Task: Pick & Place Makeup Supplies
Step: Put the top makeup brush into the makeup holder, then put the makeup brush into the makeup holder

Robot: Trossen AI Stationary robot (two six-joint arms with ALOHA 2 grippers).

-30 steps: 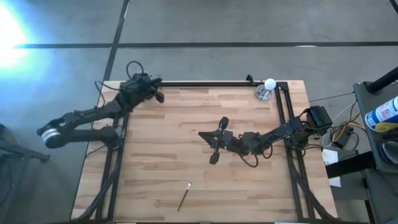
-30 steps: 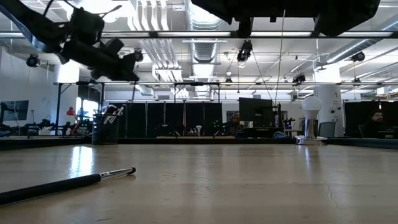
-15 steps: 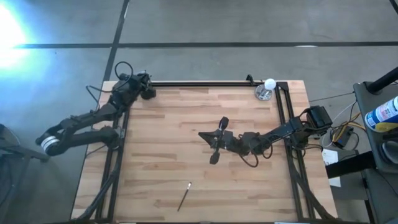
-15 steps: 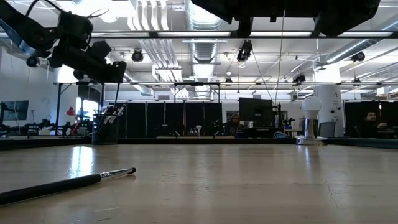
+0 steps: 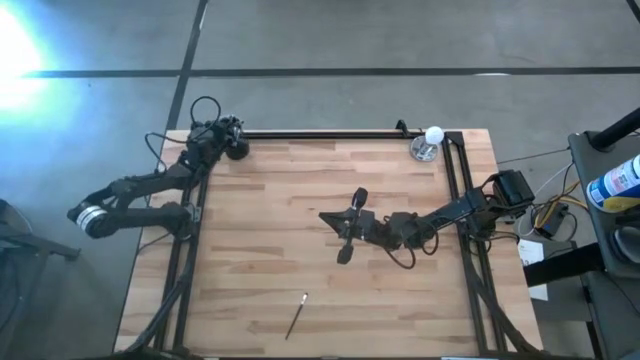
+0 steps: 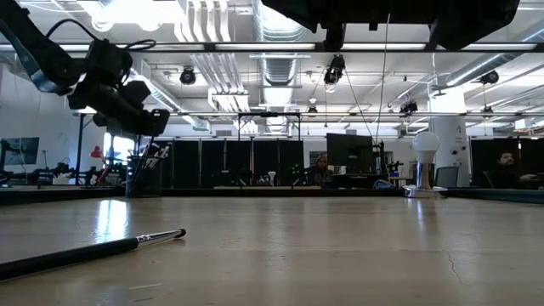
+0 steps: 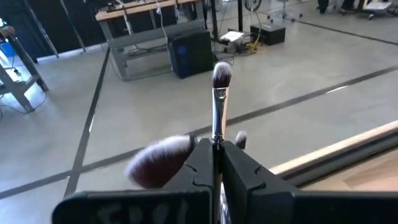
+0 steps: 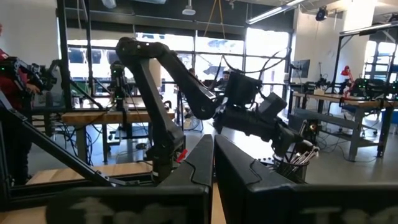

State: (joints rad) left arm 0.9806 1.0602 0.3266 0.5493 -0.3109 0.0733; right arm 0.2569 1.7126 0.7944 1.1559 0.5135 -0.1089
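Brushes [image 6: 151, 155] stand bunched in a small black cup [image 6: 144, 178] at the far left corner of the wooden bench [image 5: 260, 250], and that cup serves as the landmark here. The left tool [image 5: 228, 141] hangs directly above the cup, its fingers clenched on one thin brush [image 7: 218, 102] whose pale-tipped head points away from the wrist; in the left wrist view the blurred fluffy head of another brush [image 7: 160, 160] shows just beside the fingers [image 7: 199, 165]. One more brush [image 5: 296, 314] lies flat on the bench, well apart from the cup, toward the near edge. The right tool [image 5: 347, 226] rests around the middle of the bench, also well apart from the cup, fingers pressed together and holding nothing. A white ball on a silver base [image 5: 428, 143] stands at the corner opposite the cup along the far edge.
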